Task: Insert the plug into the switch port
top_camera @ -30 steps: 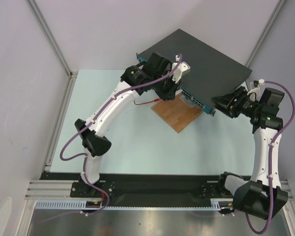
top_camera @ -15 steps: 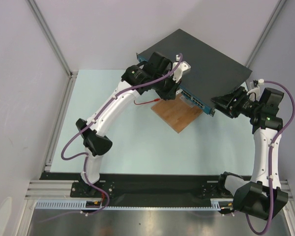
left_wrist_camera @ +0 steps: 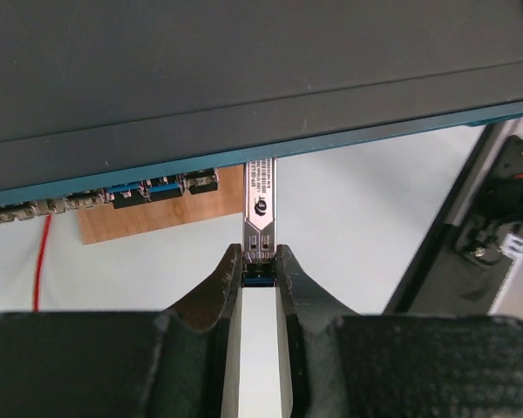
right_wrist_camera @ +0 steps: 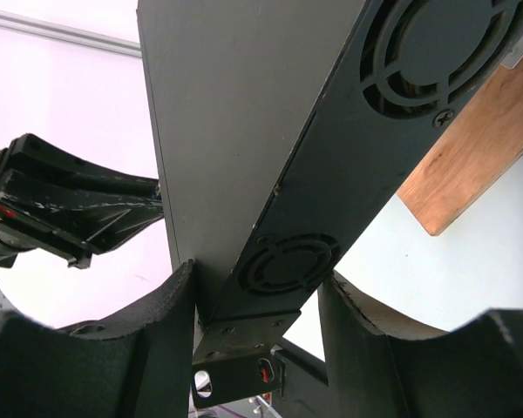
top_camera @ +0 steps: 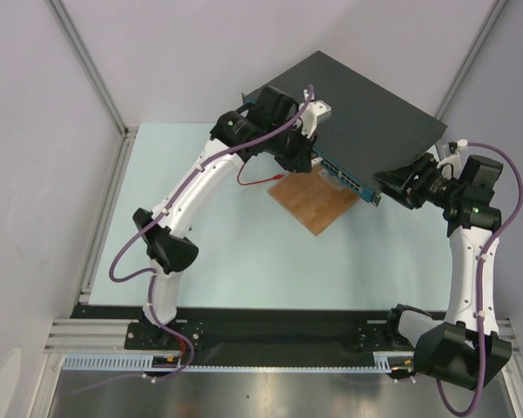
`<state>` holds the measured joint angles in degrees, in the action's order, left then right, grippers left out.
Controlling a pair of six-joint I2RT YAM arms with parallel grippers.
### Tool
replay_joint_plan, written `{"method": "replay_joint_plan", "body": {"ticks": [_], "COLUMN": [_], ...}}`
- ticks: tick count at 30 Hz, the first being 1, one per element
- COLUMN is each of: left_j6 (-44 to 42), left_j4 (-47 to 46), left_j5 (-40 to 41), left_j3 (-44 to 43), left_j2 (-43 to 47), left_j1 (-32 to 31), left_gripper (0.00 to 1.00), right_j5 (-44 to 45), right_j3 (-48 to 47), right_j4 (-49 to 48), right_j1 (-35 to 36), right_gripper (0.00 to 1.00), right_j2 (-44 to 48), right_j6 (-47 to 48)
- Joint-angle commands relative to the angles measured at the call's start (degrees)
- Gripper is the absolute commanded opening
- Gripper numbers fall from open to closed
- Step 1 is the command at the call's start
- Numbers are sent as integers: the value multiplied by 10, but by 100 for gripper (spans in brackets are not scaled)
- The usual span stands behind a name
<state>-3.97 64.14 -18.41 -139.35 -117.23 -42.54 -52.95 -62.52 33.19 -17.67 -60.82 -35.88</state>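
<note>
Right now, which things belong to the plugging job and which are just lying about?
In the job: switch, plug, left gripper holding the plug, right gripper clamping the switch.
Lying about: wooden board, red wire.

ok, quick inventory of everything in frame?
switch: 1, dark grey with a blue front strip, far side of the table, front edge over the wooden board
plug: 1, silver, in the left gripper, tip at the switch's front strip
wooden board: 1, brown, under the switch's front edge
red cable: 1, red, left of the wooden board
table: 1, pale blue
left gripper: 1, black, shut on the plug
right gripper: 1, black, clamped on a corner of the switch
</note>
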Motion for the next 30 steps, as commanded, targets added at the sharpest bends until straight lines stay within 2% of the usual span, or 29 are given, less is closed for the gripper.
{"method": "replay_joint_plan", "body": {"ticks": [1,6,11,17,22,25,30], "left_j6": [55,76,72,62,72,81,99], "left_j4": [-88,-121,-147,-240,-269,-276,-297], "left_j5": [-37,-59,-58,-1,27,20,-1], "left_j3": [-28,-23,25,97,69,38,34], "left_j2": [12,14,15,36,19,10,8], "left_j1": [23,19,3,-22,-25,-25,-27], "left_gripper": [0,0,0,0,0,0,0], "right_j5": [-6,-5,-7,-15,-15,-10,2], "right_j3": [-1,-3,-2,0,1,3,-2], "right_j4": [26,23,18,12,17,25,33], "right_j1": [52,55,56,56,57,61,69], "right_gripper": [0,0,0,0,0,0,0], "right_j2": [8,5,3,3,5,7,6], "right_j6": [172,172,166,158,165,172,188]}}
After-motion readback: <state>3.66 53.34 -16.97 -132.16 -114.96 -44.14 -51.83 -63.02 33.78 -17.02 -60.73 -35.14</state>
